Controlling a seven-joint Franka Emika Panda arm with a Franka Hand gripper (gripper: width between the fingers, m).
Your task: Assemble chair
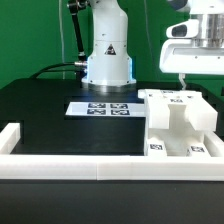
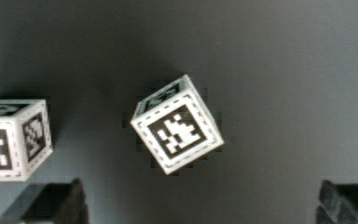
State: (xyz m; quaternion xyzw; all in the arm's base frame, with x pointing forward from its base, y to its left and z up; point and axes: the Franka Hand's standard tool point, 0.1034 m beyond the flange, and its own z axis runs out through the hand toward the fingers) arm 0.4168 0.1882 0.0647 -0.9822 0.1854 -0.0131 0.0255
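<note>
Behind border wall, holds gripper apart, empty, above chair parts. Looks mid-approach; calls for descent centred on tagged piece.

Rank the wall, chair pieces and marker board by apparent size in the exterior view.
1. wall, though it is nearest the camera
2. chair pieces
3. marker board

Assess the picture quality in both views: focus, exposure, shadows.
Exterior view: fairly sharp and evenly lit; the white chair parts are so bright that their edges merge, while the tags on the marker board stay readable against the dark table. Wrist view: dim and soft; the tilted tagged block looks slightly blurred, and the fingertips are dark, featureless shapes.
</note>
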